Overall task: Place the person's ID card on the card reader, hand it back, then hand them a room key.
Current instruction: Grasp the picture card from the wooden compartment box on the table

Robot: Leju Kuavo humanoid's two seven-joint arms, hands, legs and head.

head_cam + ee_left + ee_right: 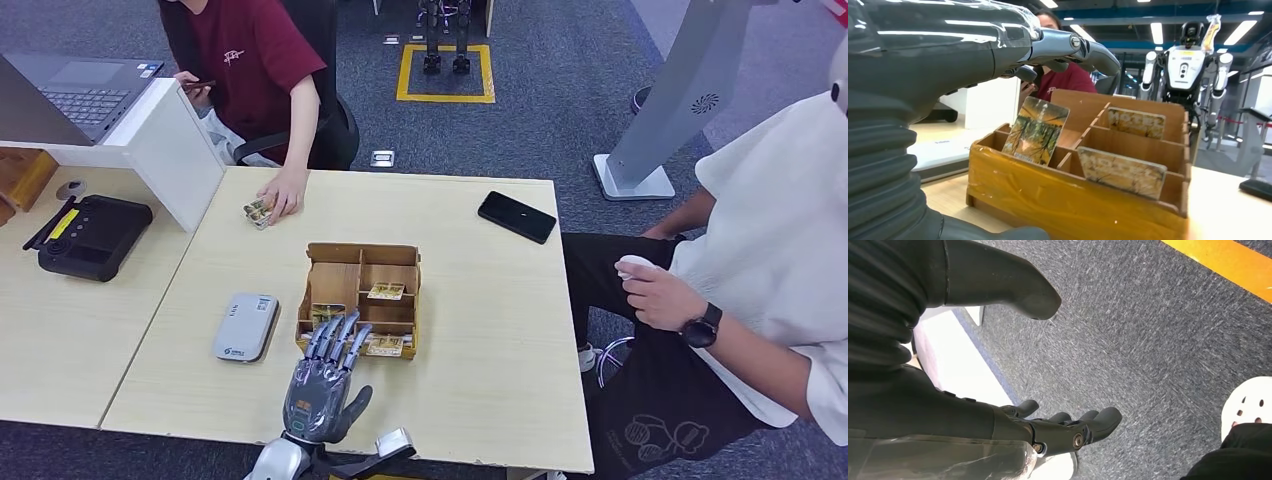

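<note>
Head view, read left to right. At 9 o'clock of the table sits a black handheld terminal [92, 236]. Toward 8 o'clock lies the grey card reader [246, 326], flat and bare on top. At 11 o'clock a person's hand [284, 195] rests on a small stack of cards [257, 212] (I cannot tell whether the ID card is among them).

Just beside the reader, near table centre, stands the wooden card organizer [361, 297], its compartments holding room key cards [385, 291]. My left hand [326, 383] comes in from 6 o'clock with fingers spread and gripping nothing, fingertips over the organizer's near-left compartment. In the left wrist view the fingers [1073, 47] pass above a key card [1036, 129] leaning upright in that compartment, not touching it.

At 1 o'clock lies a black smartphone [516, 216], well apart. My right hand [1063, 430] hangs over the carpet, fingers loosely extended and empty.

Risks, as I judge them:
- The leaning card is thin; fingers closing from above could tip it flat into its slot or draw out its neighbour.
- Pressing down on the near wall could shove the light organizer toward 12 o'clock.
- The reader is bare, so taking a key now may skip the ID step.
</note>
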